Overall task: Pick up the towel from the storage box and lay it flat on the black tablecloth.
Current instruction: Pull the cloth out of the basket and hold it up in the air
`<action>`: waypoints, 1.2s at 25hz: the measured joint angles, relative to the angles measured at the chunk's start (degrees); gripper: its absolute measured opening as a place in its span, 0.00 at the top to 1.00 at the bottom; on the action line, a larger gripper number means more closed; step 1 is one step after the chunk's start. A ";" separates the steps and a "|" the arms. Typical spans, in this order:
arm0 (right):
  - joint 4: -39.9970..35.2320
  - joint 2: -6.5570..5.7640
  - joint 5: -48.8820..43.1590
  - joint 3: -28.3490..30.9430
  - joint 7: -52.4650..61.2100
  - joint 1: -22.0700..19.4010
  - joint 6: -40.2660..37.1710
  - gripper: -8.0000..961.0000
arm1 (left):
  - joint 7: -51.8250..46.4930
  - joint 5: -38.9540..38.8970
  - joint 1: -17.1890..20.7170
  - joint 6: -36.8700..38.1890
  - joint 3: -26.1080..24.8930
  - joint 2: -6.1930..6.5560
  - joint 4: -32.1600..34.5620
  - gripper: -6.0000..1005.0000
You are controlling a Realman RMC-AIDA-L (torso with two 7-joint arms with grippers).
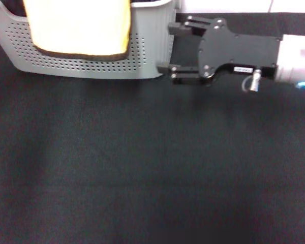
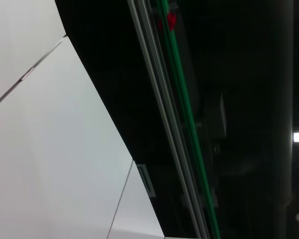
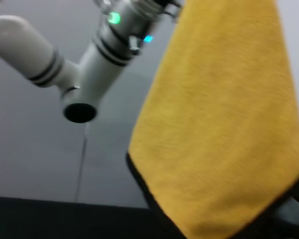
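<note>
Towel [image 1: 79,28]: soft plush cloth, pale yellow-orange in the head view, deeper orange-yellow and finely napped in the right wrist view [image 3: 219,129], with a narrow black stitched edging along its lower hem and side. It hangs in a flat, roughly rectangular sheet in front of the storage box [image 1: 147,51], its top cut off by the frame, so what holds it up cannot be told from the head view. In the right wrist view it hangs free in the air, lower corner pointing down, beside a white arm [image 3: 65,64] with black rings at its joints, small green and blue lights and a dark round socket. Storage box: light grey moulded plastic, rounded corner, thick smooth rim, side wall pierced with rows of small round holes; it stands on the far left part of the black tablecloth [image 1: 142,168]. Right gripper [image 1: 174,51]: flat matte black plates with screw heads on a black housing, then a white cylindrical wrist; it lies level just beside the box's right corner, two black fingers spread wide apart, nothing between them. Left gripper does not appear; the left wrist view shows only white wall panels with thin seams, a dark region, and a metal rail with a green strip [image 2: 182,109] running diagonally. Tablecloth: plain black, fine even weave, matte, covers the whole work surface. A pale wall shows at the far edge.
</note>
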 joint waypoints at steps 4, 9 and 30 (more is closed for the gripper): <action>-0.17 0.00 4.37 -4.59 -3.74 0.20 1.21 0.20 | 0.16 0.09 -0.20 -0.09 0.00 -0.30 -0.04 0.98; -0.26 0.00 7.86 -7.72 -6.89 0.05 3.78 0.20 | -0.01 3.27 -1.00 -0.10 0.00 -0.83 -2.95 0.98; -13.06 -0.04 11.29 3.26 1.32 -3.55 -1.40 0.20 | -1.96 12.09 -3.47 -0.09 0.00 0.95 -15.58 0.98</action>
